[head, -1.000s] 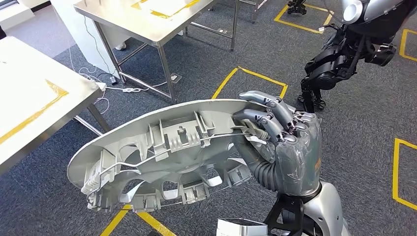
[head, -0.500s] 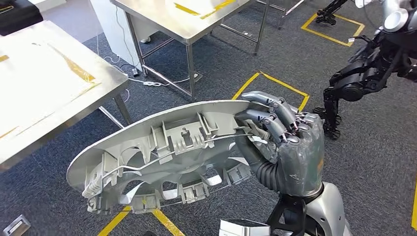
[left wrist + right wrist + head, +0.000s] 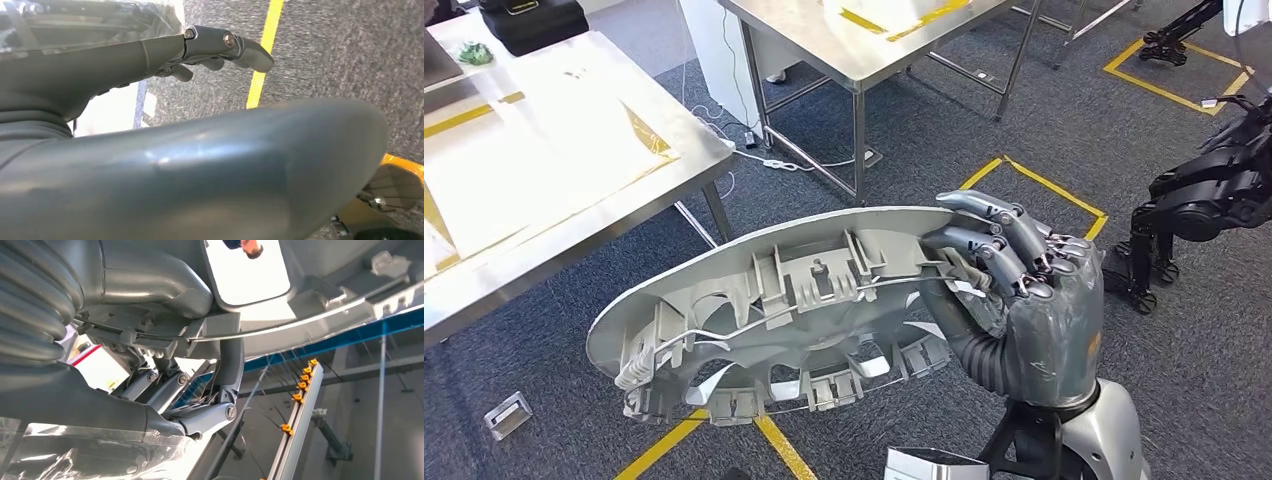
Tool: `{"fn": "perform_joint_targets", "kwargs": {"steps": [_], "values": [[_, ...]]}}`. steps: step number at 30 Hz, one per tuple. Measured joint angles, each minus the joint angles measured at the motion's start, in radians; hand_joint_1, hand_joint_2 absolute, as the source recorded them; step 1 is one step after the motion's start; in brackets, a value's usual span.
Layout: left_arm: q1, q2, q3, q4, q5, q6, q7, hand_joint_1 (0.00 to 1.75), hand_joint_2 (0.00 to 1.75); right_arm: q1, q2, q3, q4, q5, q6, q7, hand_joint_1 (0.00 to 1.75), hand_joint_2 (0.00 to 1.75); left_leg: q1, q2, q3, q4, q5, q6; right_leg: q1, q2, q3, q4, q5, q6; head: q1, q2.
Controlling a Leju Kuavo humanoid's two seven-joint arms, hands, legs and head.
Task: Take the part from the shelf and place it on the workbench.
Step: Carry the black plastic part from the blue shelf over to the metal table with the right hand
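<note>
part: wheel cover, judged light, stiff plastic (clips fragile) | hold: rim gripped at 3 o'clock by right hand | left hand: nothing held, fingers extended

Dark grey carpet is covering the floor, crossed by yellow tape lines. Two steel desks are standing far left: one nearer, another farther back.

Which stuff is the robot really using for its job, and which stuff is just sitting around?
For the job:
- grey part, held in the air
- right hand, gripping its rim
- steel workbench, where it may go

Just lying about:
- second steel table
- white cable on the floor
- small metal bracket on the carpet
- black case
</note>
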Motion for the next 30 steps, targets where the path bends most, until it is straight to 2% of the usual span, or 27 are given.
{"fn": "perform_joint_targets", "kwargs": {"steps": [2, 3, 4, 5, 6, 7, 8, 9, 11, 13, 14, 16, 18, 19, 20, 21, 23, 24, 25, 26, 28, 30], "values": [[-0.002, 0.0, 0.0, 0.0, 0.0, 0.0, 0.0, 0.0, 1.75, 0.001, 0.0, 0.0, -0.001, 0.002, 0.0, 0.0, 1.75, 1.75, 0.002, 0.035, -0.053, 0.122, -0.061, -0.009, -0.001, -0.021, 0.009, -0.005, -0.001, -0.004, -0.01, 0.0], [-0.003, 0.0, 0.0, 0.0, 0.0, 0.0, 0.0, 0.0, 1.75, 0.002, 0.0, 0.0, -0.001, 0.002, 0.0, 0.0, 1.75, 1.75, 0.004, 0.042, -0.082, 0.183, -0.083, -0.013, -0.001, -0.032, 0.01, -0.005, -0.003, -0.004, -0.012, 0.0], [-0.002, 0.0, 0.0, 0.0, 0.0, 0.0, 0.0, 0.0, 1.75, 0.003, 0.0, 0.0, -0.001, 0.002, 0.0, 0.0, 1.75, 1.75, 0.006, 0.045, -0.099, 0.217, -0.088, -0.017, -0.001, -0.042, 0.011, -0.004, -0.005, -0.004, -0.013, 0.0], [-0.001, 0.001, 0.0, 0.0, 0.0, -0.001, 0.0, 0.0, 1.75, 0.004, 0.0, 0.0, -0.001, 0.002, 0.0, 0.0, 1.75, 1.75, 0.008, 0.047, -0.099, 0.213, -0.074, -0.02, -0.002, -0.051, 0.012, -0.002, -0.008, -0.002, -0.014, 0.0], [0.0, 0.001, 0.0, 0.0, 0.0, -0.001, 0.0, 0.0, 1.75, 0.004, 0.0, 0.0, -0.001, 0.003, 0.0, 0.0, 1.75, 1.75, 0.01, 0.053, -0.079, 0.169, -0.042, -0.023, -0.003, -0.059, 0.014, 0.001, -0.012, 0.001, -0.015, 0.0], [0.0, 0.001, 0.0, 0.0, 0.0, -0.001, 0.0, 0.0, 1.75, 0.004, 0.0, 0.0, -0.001, 0.003, 0.0, 0.0, 1.75, 1.75, 0.011, 0.064, -0.046, 0.1, -0.005, -0.024, -0.004, -0.066, 0.016, 0.005, -0.016, 0.005, -0.016, 0.0], [0.0, 0.001, 0.0, 0.0, 0.0, -0.001, 0.0, 0.0, 1.75, 0.003, 0.0, 0.0, -0.002, 0.004, 0.0, 0.0, 1.75, 1.75, 0.008, 0.082, -0.014, 0.034, 0.021, -0.023, -0.002, -0.074, 0.016, 0.01, -0.022, 0.01, -0.019, 0.0], [-0.002, 0.001, 0.0, 0.0, -0.001, -0.001, 0.0, 0.0, 1.75, 0.003, 0.0, -0.001, -0.003, 0.004, 0.0, 0.0, 1.75, 1.75, 0.006, 0.097, 0.01, -0.015, 0.036, -0.017, 0.0, -0.079, 0.016, 0.015, -0.026, 0.015, -0.022, 0.0], [-0.003, 0.0, 0.0, 0.0, -0.002, -0.001, 0.0, 0.0, 1.75, 0.003, 0.0, -0.001, -0.004, 0.004, 0.0, 0.0, 1.75, 1.75, -0.001, 0.109, 0.022, -0.042, 0.034, -0.001, 0.006, -0.091, 0.014, 0.021, -0.03, 0.024, -0.021, 0.0], [-0.001, 0.001, 0.0, 0.0, -0.002, -0.001, 0.001, 0.0, 1.75, 0.003, -0.001, -0.002, -0.005, 0.004, 0.0, 0.0, 1.75, 1.75, -0.001, 0.094, 0.02, -0.043, 0.037, 0.015, 0.003, -0.095, 0.014, 0.024, -0.035, 0.034, -0.016, 0.0], [0.0, 0.002, 0.0, 0.0, -0.002, -0.001, 0.002, 0.0, 1.75, 0.002, -0.001, -0.003, -0.006, 0.004, 0.0, 0.0, 1.75, 1.75, 0.001, 0.087, 0.02, -0.045, 0.038, 0.021, 0.0, -0.083, 0.01, 0.036, -0.046, 0.04, -0.014, 0.0], [-0.002, 0.002, 0.0, 0.0, -0.003, -0.001, 0.002, 0.0, 1.75, 0.002, -0.002, -0.006, -0.007, 0.004, 0.0, 0.0, 1.75, 1.75, 0.004, 0.073, 0.021, -0.048, 0.041, 0.031, -0.003, -0.047, -0.026, 0.119, -0.095, 0.046, -0.006, 0.0], [-0.004, 0.002, 0.0, 0.0, -0.003, -0.001, 0.002, 0.0, 1.75, 0.002, -0.003, -0.008, -0.008, 0.004, 0.0, 0.0, 1.75, 1.75, 0.002, 0.058, 0.021, -0.048, 0.041, 0.036, -0.004, -0.03, -0.094, 0.254, -0.15, 0.047, 0.003, 0.0], [-0.004, 0.002, 0.0, 0.0, -0.003, -0.001, 0.002, 0.0, 1.75, 0.003, -0.003, -0.008, -0.008, 0.004, 0.0, 0.0, 1.75, 1.75, 0.001, 0.048, 0.022, -0.048, 0.041, 0.037, -0.004, -0.028, -0.12, 0.3, -0.158, 0.045, 0.005, 0.0], [-0.003, 0.002, 0.0, 0.0, -0.003, -0.001, 0.002, 0.0, 1.75, 0.003, -0.003, -0.008, -0.008, 0.005, 0.001, 0.0, 1.75, 1.75, -0.001, 0.039, 0.022, -0.047, 0.04, 0.037, -0.003, -0.028, -0.129, 0.31, -0.147, 0.042, 0.006, 0.0], [-0.003, 0.002, 0.0, 0.0, -0.003, -0.001, 0.002, 0.0, 1.75, 0.003, -0.004, -0.008, -0.008, 0.004, 0.001, 0.0, 1.75, 1.75, -0.002, 0.029, 0.024, -0.047, 0.04, 0.037, -0.003, -0.025, -0.118, 0.279, -0.117, 0.037, 0.007, 0.0], [-0.004, 0.001, 0.0, 0.0, -0.003, -0.001, 0.003, 0.0, 1.75, 0.002, -0.004, -0.009, -0.008, 0.005, 0.002, 0.0, 1.75, 1.75, -0.004, 0.01, 0.025, -0.047, 0.04, 0.036, 0.0, -0.002, -0.06, 0.142, -0.044, 0.022, 0.008, 0.0], [-0.004, 0.001, 0.0, 0.0, -0.003, -0.001, 0.003, 0.0, 1.75, 0.001, -0.004, -0.009, -0.008, 0.005, 0.002, 0.0, 1.75, 1.75, -0.004, 0.002, 0.024, -0.046, 0.041, 0.034, 0.001, 0.013, -0.033, 0.081, -0.022, 0.017, 0.008, 0.0], [-0.004, 0.0, 0.0, 0.0, -0.004, -0.001, 0.003, 0.0, 1.75, 0.0, -0.004, -0.009, -0.008, 0.005, 0.002, 0.0, 1.75, 1.75, -0.002, -0.005, 0.021, -0.046, 0.042, 0.029, 0.003, 0.024, -0.016, 0.042, -0.012, 0.013, 0.008, 0.0], [-0.004, -0.001, 0.0, 0.0, -0.004, -0.002, 0.003, 0.0, 1.75, -0.001, -0.004, -0.01, -0.008, 0.005, 0.003, 0.0, 1.75, 1.75, 0.0, -0.011, 0.018, -0.047, 0.043, 0.024, 0.005, 0.028, -0.01, 0.027, -0.014, 0.012, 0.008, 0.0], [-0.002, -0.001, 0.0, 0.0, -0.004, -0.002, 0.003, 0.0, 1.75, -0.003, -0.004, -0.011, -0.008, 0.005, 0.003, 0.0, 1.75, 1.75, 0.004, -0.018, 0.014, -0.048, 0.044, 0.012, 0.006, 0.016, -0.007, 0.017, -0.01, 0.01, 0.009, 0.0], [-0.001, 0.0, 0.0, 0.0, -0.004, -0.002, 0.003, 0.0, 1.75, -0.005, -0.004, -0.013, -0.008, 0.005, 0.004, 0.0, 1.75, 1.75, 0.002, 0.003, 0.002, -0.02, 0.021, 0.002, 0.001, 0.0, 0.002, 0.005, -0.006, 0.004, 0.003, 0.0]]}}
